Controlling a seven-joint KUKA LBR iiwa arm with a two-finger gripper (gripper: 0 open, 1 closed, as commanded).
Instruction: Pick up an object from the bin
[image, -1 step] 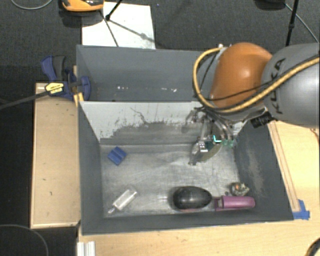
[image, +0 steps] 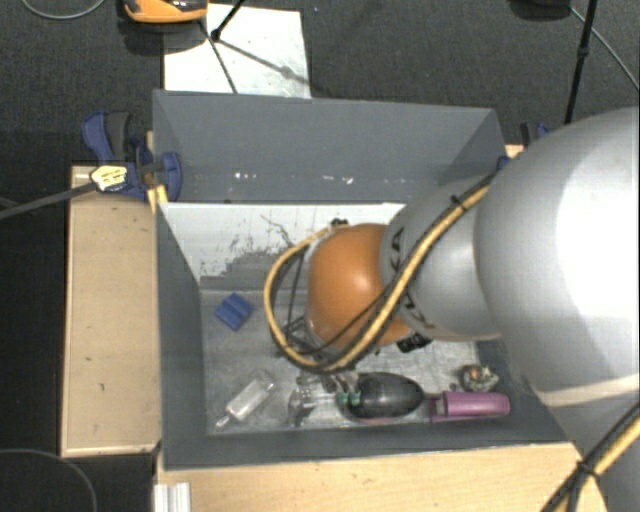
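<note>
We see a black oval thing (image: 388, 396) just right of the pincer (image: 320, 386). It lies flat on its long side, with a green bit at the end nearest the pincer. A small silvery piece (image: 300, 403) lies just beside the pincer's left; we cannot tell whether they touch.

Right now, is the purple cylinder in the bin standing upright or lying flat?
Lying flat: the purple cylinder shows its whole long side, one end toward the black oval thing.

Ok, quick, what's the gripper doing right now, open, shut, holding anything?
Gripper: cannot be told; it sits low at the front of the bin, beside a black oval thing.
</note>
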